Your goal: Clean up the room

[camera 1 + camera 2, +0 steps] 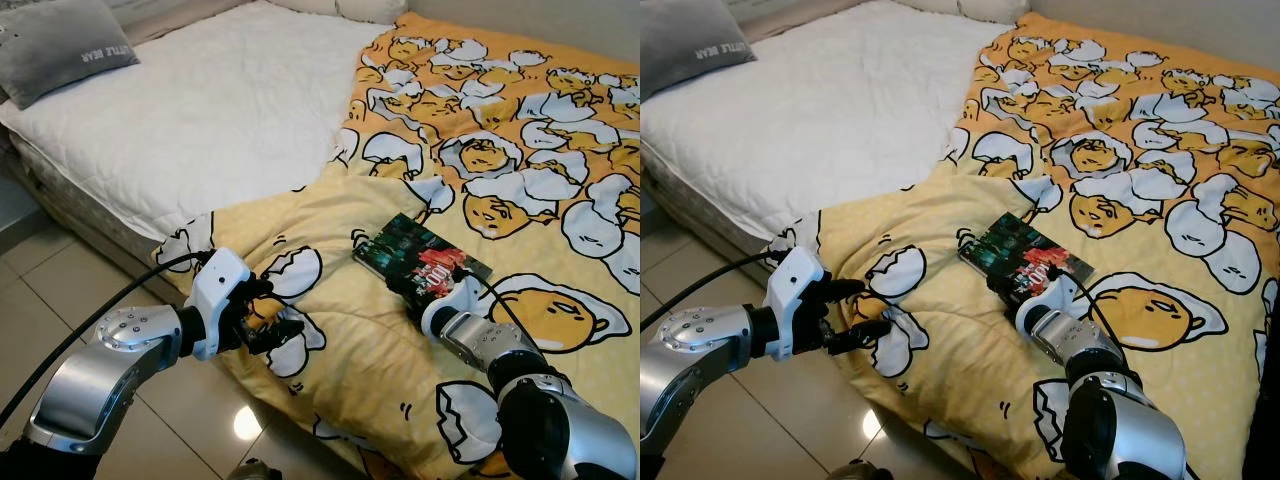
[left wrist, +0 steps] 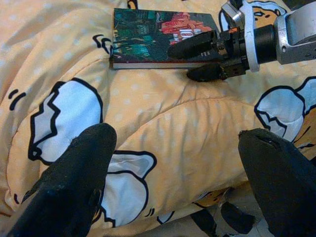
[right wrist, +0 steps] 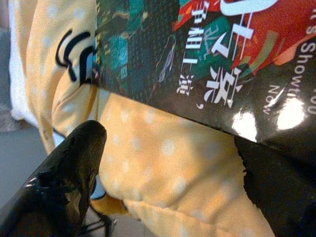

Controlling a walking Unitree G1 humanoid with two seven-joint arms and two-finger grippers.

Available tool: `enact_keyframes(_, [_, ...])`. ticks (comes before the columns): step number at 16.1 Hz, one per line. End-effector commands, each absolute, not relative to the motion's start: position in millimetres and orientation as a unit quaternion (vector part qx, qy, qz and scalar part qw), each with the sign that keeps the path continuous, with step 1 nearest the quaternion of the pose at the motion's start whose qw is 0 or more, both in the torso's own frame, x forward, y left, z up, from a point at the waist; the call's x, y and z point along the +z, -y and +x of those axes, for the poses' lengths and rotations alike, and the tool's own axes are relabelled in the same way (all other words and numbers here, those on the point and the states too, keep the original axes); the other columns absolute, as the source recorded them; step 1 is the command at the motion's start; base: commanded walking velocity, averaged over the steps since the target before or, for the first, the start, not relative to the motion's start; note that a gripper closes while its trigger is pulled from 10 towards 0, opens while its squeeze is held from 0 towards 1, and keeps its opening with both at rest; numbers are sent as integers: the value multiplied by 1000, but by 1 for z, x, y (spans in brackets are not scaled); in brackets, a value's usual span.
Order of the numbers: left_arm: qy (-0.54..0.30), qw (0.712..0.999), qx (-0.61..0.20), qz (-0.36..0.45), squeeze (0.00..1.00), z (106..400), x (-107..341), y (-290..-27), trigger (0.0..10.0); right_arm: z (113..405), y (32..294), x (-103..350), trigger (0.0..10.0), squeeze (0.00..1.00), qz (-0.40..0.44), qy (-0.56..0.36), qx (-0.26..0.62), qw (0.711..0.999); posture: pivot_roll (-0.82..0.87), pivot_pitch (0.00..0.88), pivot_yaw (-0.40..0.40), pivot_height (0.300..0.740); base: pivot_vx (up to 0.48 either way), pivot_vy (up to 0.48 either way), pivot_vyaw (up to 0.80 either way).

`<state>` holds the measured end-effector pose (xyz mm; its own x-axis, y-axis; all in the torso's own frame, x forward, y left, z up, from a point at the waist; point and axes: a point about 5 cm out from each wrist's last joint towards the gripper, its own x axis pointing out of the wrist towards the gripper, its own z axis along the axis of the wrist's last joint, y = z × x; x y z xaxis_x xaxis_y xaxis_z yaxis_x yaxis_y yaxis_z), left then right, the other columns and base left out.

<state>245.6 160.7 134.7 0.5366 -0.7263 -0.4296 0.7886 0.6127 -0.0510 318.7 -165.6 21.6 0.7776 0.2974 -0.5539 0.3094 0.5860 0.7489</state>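
Note:
A dark book (image 1: 420,255) with a red and green cover lies flat on the yellow egg-print duvet (image 1: 520,140). My right gripper (image 1: 420,282) is open at the book's near edge. In the left wrist view one of its fingers (image 2: 195,47) lies over the cover and the other rests on the duvet beside the book (image 2: 148,34). The right wrist view has the cover (image 3: 197,59) close up between the spread fingers. My left gripper (image 1: 275,312) is open over the duvet's hanging front edge, left of the book, with nothing between its fingers.
The bare white mattress (image 1: 220,110) takes up the bed's left half, with a grey pillow (image 1: 60,40) at its far corner. Tiled floor (image 1: 60,290) lies before the bed. A black cable (image 1: 100,310) runs along my left arm.

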Motion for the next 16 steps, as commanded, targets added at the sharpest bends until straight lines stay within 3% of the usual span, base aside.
enact_keyframes(1, [-203,875,-433,77,973,244,136,-161,10000,316,179,18,10000,0,451,-318,-43,833,-8,31,-2,740,0,0,0])
enact_keyframes(4, [-201,870,-444,71,973,242,136,-158,10000,326,196,33,10000,0,535,-222,-77,812,-26,21,15,740,0,0,0])
enact_keyframes(6, [-201,867,-451,68,973,242,136,-158,10000,329,198,37,10000,0,544,-204,-78,810,-27,16,21,740,0,0,0])
enact_keyframes(11, [-199,866,-454,68,969,244,140,-160,10000,331,196,37,10000,0,575,-178,-127,788,-5,27,28,740,0,0,0])
enact_keyframes(16, [-206,868,-447,69,973,242,141,-164,10000,326,180,24,10000,0,559,-216,-172,782,20,57,40,740,0,0,0])
